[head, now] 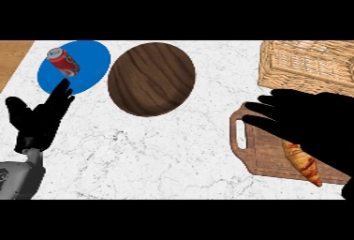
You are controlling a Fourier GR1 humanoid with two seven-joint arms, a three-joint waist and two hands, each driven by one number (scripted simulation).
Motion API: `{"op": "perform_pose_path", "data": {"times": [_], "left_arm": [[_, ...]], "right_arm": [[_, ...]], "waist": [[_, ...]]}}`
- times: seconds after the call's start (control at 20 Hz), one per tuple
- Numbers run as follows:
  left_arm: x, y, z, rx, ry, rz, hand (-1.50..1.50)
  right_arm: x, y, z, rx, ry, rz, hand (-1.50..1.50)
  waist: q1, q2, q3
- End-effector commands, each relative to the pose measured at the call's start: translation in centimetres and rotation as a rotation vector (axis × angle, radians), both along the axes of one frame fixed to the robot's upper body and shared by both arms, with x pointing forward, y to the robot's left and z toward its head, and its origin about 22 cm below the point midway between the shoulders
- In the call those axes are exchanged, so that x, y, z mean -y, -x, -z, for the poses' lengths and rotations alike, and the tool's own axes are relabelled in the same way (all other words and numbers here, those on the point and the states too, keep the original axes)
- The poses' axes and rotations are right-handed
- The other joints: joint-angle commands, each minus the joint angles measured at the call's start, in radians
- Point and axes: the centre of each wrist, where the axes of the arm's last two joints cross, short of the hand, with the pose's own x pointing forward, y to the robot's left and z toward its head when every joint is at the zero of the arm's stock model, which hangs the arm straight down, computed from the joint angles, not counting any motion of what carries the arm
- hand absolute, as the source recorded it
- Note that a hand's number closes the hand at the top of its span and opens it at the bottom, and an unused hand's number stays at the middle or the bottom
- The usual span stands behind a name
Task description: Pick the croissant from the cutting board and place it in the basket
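Right hand point(304, 115) at frame right hovers fingers spread over the cutting board point(266, 157), lining up for a grab; croissant point(303, 162) lies on the board lower right; basket point(311, 65) just above; left hand point(38, 117) rests open at left.

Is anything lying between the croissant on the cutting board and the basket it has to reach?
Nothing lies on the way. The golden-brown croissant rests on the brown wooden cutting board, directly below the woven wicker basket. Only the robot's own black right hand hangs over the gap between them, fingers spread.
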Motion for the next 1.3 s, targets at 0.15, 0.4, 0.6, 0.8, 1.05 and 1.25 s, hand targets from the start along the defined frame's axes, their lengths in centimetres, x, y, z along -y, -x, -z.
{"op": "perform_pose_path", "data": {"times": [0.15,0.4,0.6,0.8,1.05,1.25], "left_arm": [[-0.2,0.2,0.3,-0.004,0.012,-0.002,0.00],[-0.6,0.4,0.7,0.006,0.008,-0.008,0.00],[-0.2,0.3,-0.4,0.015,-0.014,-0.004,0.00],[0.4,0.7,0.3,0.002,0.018,-0.002,0.00],[-0.1,0.5,1.1,0.009,-0.003,-0.004,0.00],[0.3,0.7,-0.3,0.012,0.015,-0.004,0.00]], "right_arm": [[2.9,-1.7,-3.5,-0.153,0.017,0.028,-1.50],[6.9,-1.3,-4.8,-0.214,-0.096,0.023,-1.50],[8.2,-1.8,-2.0,-0.219,-0.183,0.026,-1.50],[9.7,-0.7,0.2,-0.212,-0.186,0.026,-1.50],[10.4,-0.5,5.9,-0.185,-0.228,-0.003,-1.50],[11.4,-0.7,11.2,-0.192,-0.278,-0.002,-1.50]], "waist": [[-0.003,0.003,0.003],[-0.010,0.004,0.004],[-0.001,0.006,0.005],[-0.004,0.006,0.006],[-0.007,0.008,0.007],[0.001,0.006,0.006]]}}
